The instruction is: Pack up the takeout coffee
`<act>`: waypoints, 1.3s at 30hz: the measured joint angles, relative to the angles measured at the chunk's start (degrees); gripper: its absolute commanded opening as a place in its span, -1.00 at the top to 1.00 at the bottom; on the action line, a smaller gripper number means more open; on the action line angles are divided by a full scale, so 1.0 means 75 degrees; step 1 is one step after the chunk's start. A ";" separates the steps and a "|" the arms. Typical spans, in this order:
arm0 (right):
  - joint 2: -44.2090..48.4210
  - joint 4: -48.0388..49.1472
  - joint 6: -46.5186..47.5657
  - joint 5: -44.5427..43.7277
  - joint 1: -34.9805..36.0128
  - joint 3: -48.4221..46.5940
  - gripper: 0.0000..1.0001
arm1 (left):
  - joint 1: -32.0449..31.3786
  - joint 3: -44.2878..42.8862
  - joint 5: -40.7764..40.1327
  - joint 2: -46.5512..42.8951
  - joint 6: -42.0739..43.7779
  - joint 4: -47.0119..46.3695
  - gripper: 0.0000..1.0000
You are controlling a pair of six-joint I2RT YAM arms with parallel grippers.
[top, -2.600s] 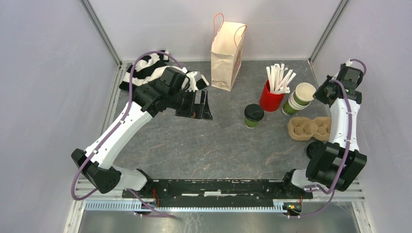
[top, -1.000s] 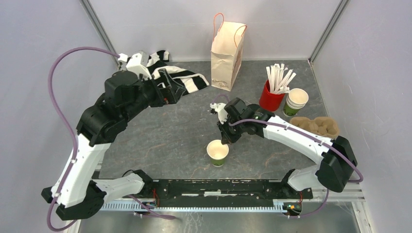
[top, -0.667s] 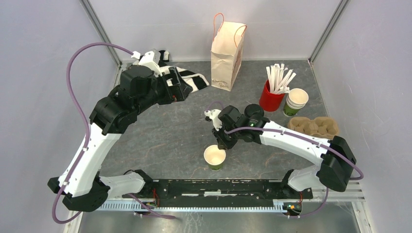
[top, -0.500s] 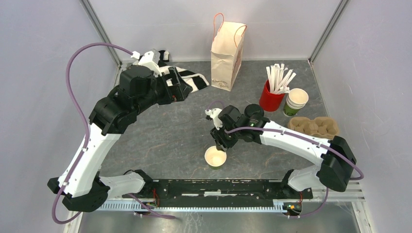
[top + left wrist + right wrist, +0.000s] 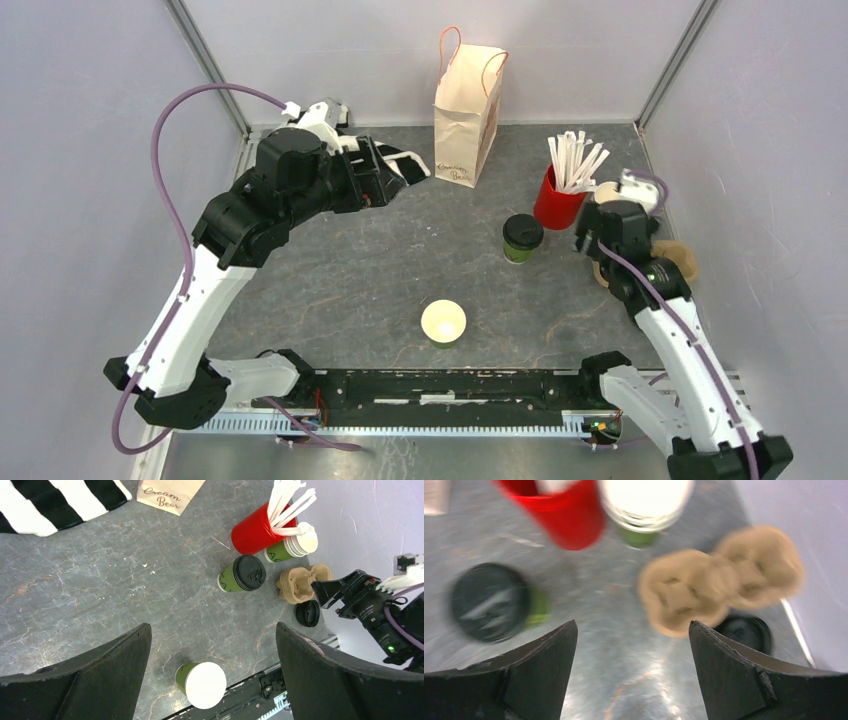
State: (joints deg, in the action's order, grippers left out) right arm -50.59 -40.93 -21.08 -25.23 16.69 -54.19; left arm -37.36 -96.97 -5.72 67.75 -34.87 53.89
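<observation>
The right gripper [image 5: 631, 626] hangs over the cup carrier [image 5: 719, 590], just to the near right of the red cup of sticks [image 5: 556, 205]. Its jaws are spread wide with nothing between them. The left gripper [image 5: 212, 627] is equally wide and empty, high above the striped cloth [image 5: 400, 165] and well to the left of the red cup. One lidded coffee cup [image 5: 522, 237] stands upright just to the near left of the red cup, its axis vertical. It lies to the left of the right gripper with bare table between them, so the right arm is much the nearer. A second, open-topped green cup [image 5: 443, 322] stands alone, well toward the arm bases from the red cup and roughly between the two arms. A loose black lid [image 5: 307, 613] lies flat on the near side of the carrier, close beside it. Being round, it offers no preferred grip direction. The carrier's long axis runs rightward away from the red cup, and its wells look empty. The table [image 5: 350, 290] is flat, dark and stone-patterned. There is open room to the left of the carrier, but the stack of lidless cups [image 5: 292, 547] crowds its far side. The paper bag [image 5: 468, 100] stands behind and left of the red cup.
</observation>
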 measured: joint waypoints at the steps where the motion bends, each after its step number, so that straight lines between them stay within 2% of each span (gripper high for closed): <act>1: 0.0271 -0.0111 -0.0152 -0.0455 -0.0341 0.0335 -0.74 | 0.0000 -0.0012 0.0050 0.0047 0.0000 0.0006 -0.98; 3: 0.0560 -0.0224 -0.0312 -0.1023 -0.0988 0.0895 -0.71 | 0.0000 -0.0111 0.0195 0.0189 0.0003 0.0041 -0.98; 6: 0.0618 -0.0181 -0.0341 -0.1244 -0.2206 0.1580 -0.63 | 0.0000 -0.0262 0.0373 0.0414 0.0006 0.0064 -0.98; 10: 0.0405 0.0070 -0.0207 -0.0548 -0.4517 0.2314 -0.59 | 0.0000 -0.0545 0.0685 0.0778 0.0015 0.0230 -0.98; 12: 0.0297 0.0163 -0.0137 -0.0233 -0.5219 0.2430 -0.59 | 0.0000 -0.0647 0.0854 0.0941 0.0015 0.0326 -0.97; 14: 0.0256 0.0303 -0.0061 0.0087 -0.5453 0.2465 -0.57 | 0.0000 -0.0699 0.1049 0.1093 0.0017 0.0460 -0.98; 16: 0.0265 0.0513 0.0012 0.0385 -0.5549 0.2468 -0.43 | 0.0000 -0.0720 0.1236 0.1233 0.0017 0.0562 -0.97; 18: 0.0274 0.0737 0.0087 0.0638 -0.5622 0.2492 -0.39 | 0.0000 -0.0781 0.1445 0.1387 0.0017 0.0662 -0.96; 27: 0.0224 0.1413 0.0323 0.1207 -0.5866 0.3162 0.06 | 0.0000 -0.0976 0.1871 0.1784 0.0015 0.0813 -0.95; 39: -0.0219 0.1982 0.0484 0.1533 -0.5948 0.3436 0.25 | 0.0000 -0.0979 0.1988 0.1784 0.0015 0.0810 -0.96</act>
State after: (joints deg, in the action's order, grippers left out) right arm -52.23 -26.06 -17.45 -13.74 -27.92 -28.42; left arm -37.36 -104.31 9.19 81.12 -34.76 59.96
